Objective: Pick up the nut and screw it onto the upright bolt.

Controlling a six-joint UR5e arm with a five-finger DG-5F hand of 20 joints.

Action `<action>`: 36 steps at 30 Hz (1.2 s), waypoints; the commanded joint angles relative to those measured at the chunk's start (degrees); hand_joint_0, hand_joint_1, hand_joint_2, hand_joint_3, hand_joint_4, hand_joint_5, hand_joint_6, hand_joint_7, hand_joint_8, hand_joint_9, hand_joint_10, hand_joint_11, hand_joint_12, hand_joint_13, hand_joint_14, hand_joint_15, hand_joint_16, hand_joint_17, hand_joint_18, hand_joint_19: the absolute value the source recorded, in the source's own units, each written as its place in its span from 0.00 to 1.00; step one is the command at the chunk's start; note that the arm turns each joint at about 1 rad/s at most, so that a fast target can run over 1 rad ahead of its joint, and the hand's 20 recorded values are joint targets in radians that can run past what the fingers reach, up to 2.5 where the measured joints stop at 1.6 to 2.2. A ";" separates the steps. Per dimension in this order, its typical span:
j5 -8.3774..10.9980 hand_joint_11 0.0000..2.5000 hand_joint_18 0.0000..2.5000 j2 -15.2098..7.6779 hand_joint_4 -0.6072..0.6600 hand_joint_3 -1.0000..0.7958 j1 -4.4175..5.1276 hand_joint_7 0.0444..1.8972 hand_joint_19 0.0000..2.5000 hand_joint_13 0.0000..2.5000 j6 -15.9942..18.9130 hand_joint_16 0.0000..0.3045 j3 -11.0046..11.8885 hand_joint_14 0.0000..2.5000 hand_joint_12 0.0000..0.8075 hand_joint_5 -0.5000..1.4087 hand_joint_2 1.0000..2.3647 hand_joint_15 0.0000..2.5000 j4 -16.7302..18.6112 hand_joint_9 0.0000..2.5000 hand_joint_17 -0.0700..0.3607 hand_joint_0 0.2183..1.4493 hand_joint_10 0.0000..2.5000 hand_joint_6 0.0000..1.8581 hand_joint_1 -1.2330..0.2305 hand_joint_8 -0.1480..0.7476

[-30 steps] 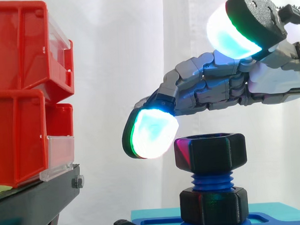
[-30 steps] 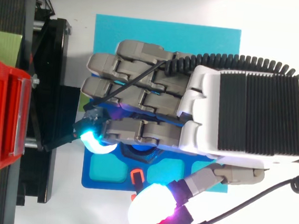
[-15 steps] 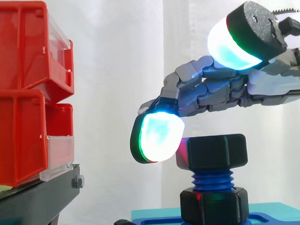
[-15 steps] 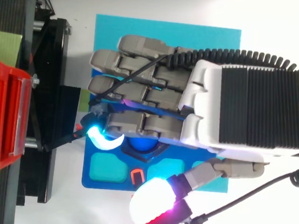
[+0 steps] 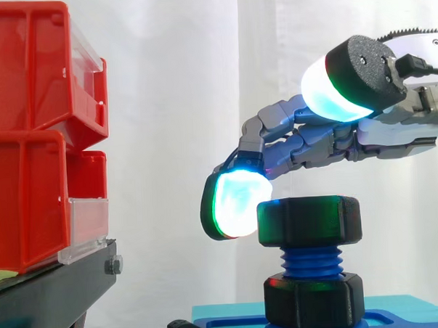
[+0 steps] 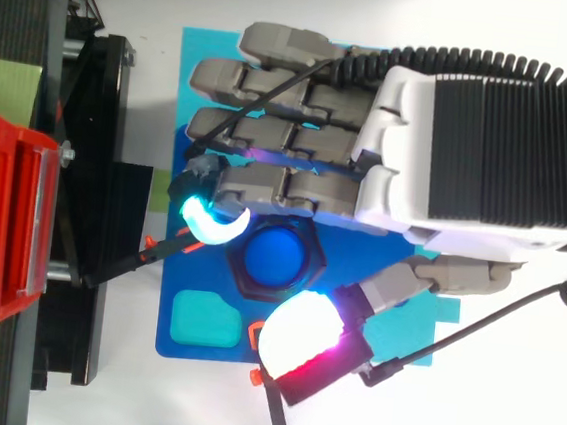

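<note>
Hand (image 6: 471,140) moved sideways, now beside nut (image 5: 309,220).

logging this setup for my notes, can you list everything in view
nut: one, black, on top of the bolt, threads bare below it
bolt: one, blue, upright on the base plate
hex piece: one, black, round the bolt's foot
base plate: one, blue, on the mat
mat: one, cyan, under the base plate
bins: two, red, stacked on the stand, left in the side view
stand: one, black, under the bins
curtain: one, white, behind everything
hand: one, grey and white, open, over the base plate, one glowing fingertip beside the nut
</note>
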 commanded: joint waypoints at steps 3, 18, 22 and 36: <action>-0.29 0.00 0.00 0.01 0.74 0.28 -0.47 0.61 0.00 0.09 0.00 0.10 -0.02 0.00 0.34 0.22 0.00 0.00 0.09 0.18 0.32 0.22 0.00 0.27 0.78 0.50; -0.99 0.00 0.05 0.01 0.72 0.28 -1.53 0.68 0.00 0.14 0.00 0.08 0.07 0.00 0.30 0.26 0.00 0.00 0.00 0.26 0.29 0.24 0.00 0.28 0.75 0.51; -1.60 0.00 0.08 0.09 0.67 0.28 -1.96 0.68 0.00 0.18 0.00 0.07 -0.02 0.00 0.27 0.27 0.00 0.00 0.00 0.31 0.27 0.24 0.00 0.30 0.73 0.51; -4.59 0.00 0.22 0.18 0.44 0.28 -4.25 0.80 0.00 0.33 0.00 0.03 0.16 0.00 0.18 0.32 0.00 0.00 -0.79 0.57 0.22 0.25 0.00 0.27 0.67 0.47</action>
